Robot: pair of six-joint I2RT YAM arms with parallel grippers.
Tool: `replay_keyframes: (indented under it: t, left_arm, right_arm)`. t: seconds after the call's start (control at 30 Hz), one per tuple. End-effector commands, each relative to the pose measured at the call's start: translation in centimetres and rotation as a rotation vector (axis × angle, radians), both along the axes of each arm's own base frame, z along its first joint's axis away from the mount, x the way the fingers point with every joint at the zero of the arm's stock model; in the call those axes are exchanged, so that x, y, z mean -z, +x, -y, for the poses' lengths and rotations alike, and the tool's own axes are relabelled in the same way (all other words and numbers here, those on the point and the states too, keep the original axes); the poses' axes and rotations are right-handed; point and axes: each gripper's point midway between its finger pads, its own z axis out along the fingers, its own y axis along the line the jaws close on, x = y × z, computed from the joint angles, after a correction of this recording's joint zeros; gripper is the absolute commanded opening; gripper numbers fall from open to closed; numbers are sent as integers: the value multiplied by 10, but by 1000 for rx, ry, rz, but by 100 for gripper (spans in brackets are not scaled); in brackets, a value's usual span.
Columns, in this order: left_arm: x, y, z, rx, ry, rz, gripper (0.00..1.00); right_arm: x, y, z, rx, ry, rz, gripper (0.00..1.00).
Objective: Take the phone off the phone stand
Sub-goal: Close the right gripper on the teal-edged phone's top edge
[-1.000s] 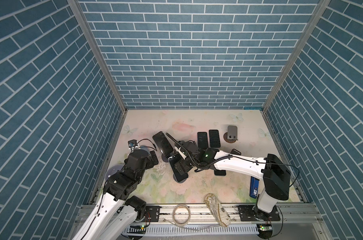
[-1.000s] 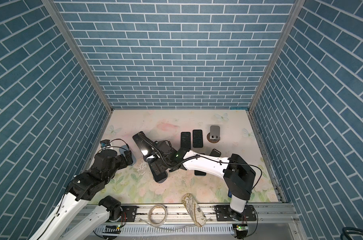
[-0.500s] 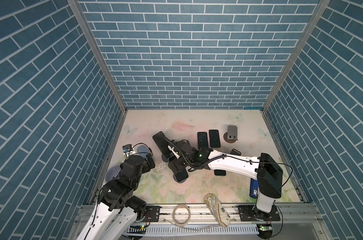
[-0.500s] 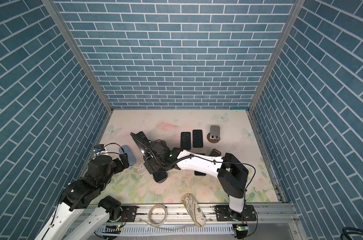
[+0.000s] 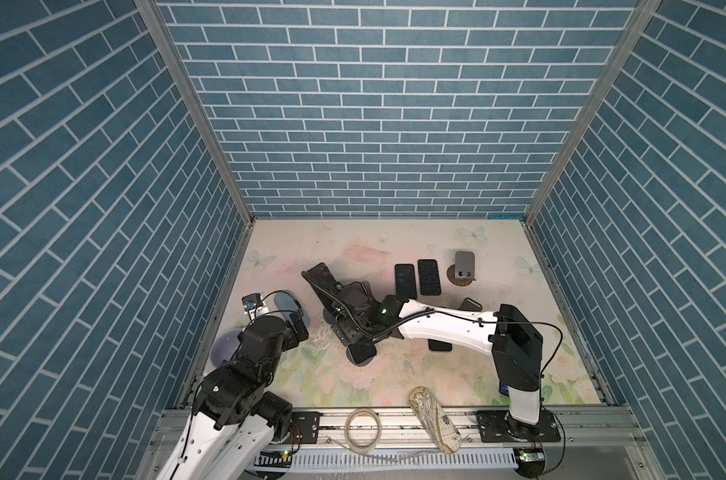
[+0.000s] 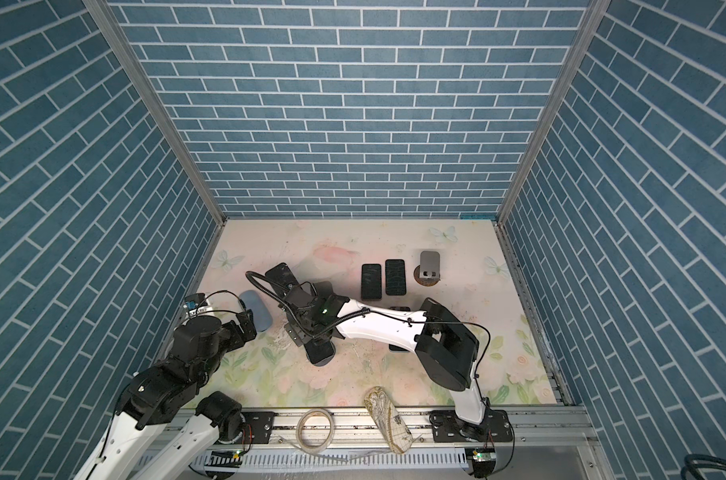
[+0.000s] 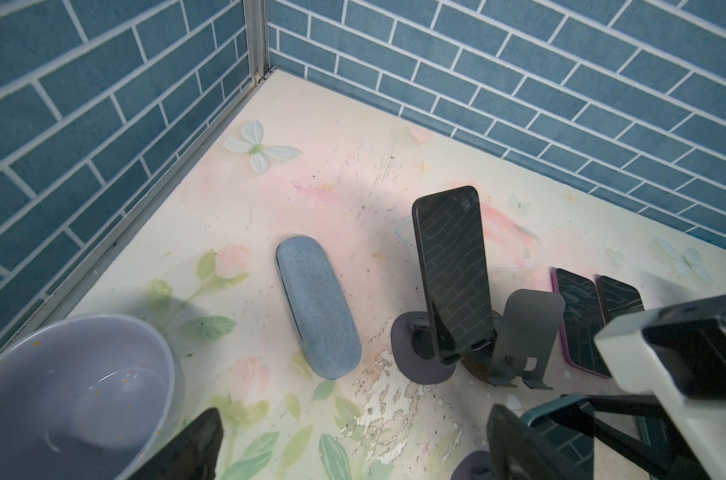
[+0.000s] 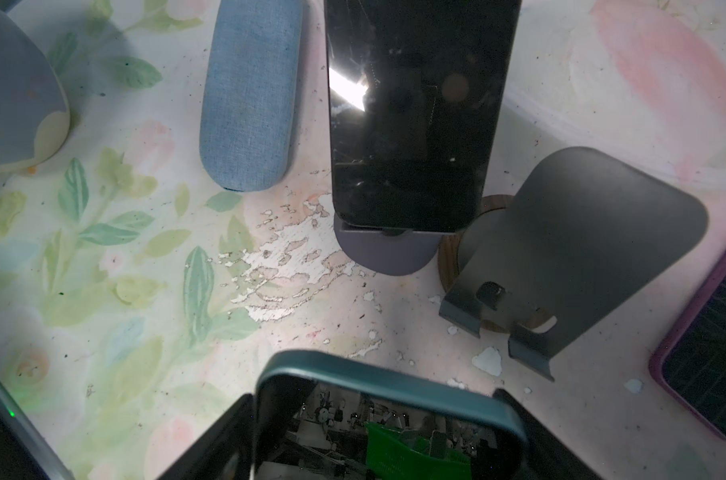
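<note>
Phone [image 8: 394,432] grab off stand [image 5: 362,356]
Right claw [image 8: 371,399] is pinching its side edges since the stand is blocking the back; left claw [image 7: 353,415] is idling wide open.

Soft, even overhead light in both top views, brick lines bowing toward the frame edges, white glare patch on the upright phone [image 8: 415,124] in the right wrist view, diffuse shadow on the surface [image 7: 332,174] above the bowl [image 7: 28,365], lower left of the left wrist view.

The teal-cased phone [image 8: 388,419] is cut off by the picture's edge.
</note>
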Motion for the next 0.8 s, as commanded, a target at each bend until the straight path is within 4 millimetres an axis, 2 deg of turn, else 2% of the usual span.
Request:
replay_keyframes:
  t: [0.0,0.33,0.47,0.77]
  left_arm:
    - [5,0,0,-1,11,-17,100]
    - [5,3,1,-1,12,-17,100]
    - [6,6,3,1,10,-22,100]
    - [8,11,9,20,12,-36,100]
  right_arm:
    - [-4,2,1,33,-22,13,82]
    - [-8,4,1,36,-18,27,59]
    - [-17,4,1,32,1,35,56]
    - [-50,10,2,42,66,90,55]
